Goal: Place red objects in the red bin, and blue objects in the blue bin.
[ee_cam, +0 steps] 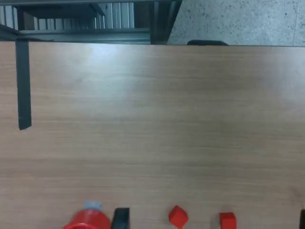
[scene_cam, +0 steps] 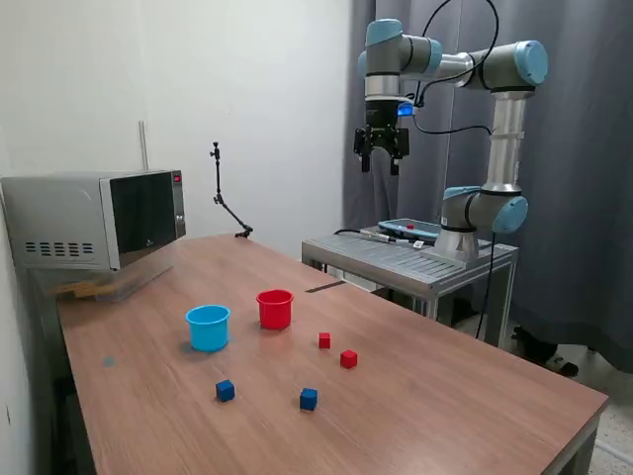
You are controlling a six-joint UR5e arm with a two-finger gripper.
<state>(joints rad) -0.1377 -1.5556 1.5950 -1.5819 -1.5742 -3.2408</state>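
Note:
Two small red cubes [scene_cam: 324, 339] [scene_cam: 348, 358] lie on the wooden table [scene_cam: 445, 386], to the exterior view's right of the red cup [scene_cam: 275, 309]. The light blue cup [scene_cam: 208, 327] stands beside the red cup. Two dark blue cubes [scene_cam: 226, 390] [scene_cam: 309, 398] sit nearer the front edge. My gripper [scene_cam: 381, 163] hangs high above the table's far side, open and empty. In the wrist view, the red cup [ee_cam: 88, 221] and both red cubes [ee_cam: 178, 216] [ee_cam: 227, 221] show at the picture's edge, with one dark fingertip [ee_cam: 121, 217] between them. The blue cubes are out of that view.
A microwave [scene_cam: 99, 218] stands on the table at the exterior view's left. A metal stand [scene_cam: 410, 257] carrying the arm's base adjoins the table's far edge. A dark strip [ee_cam: 23, 83] lies on the tabletop near that edge. A thin black jointed mount [scene_cam: 223, 193] rises at the back.

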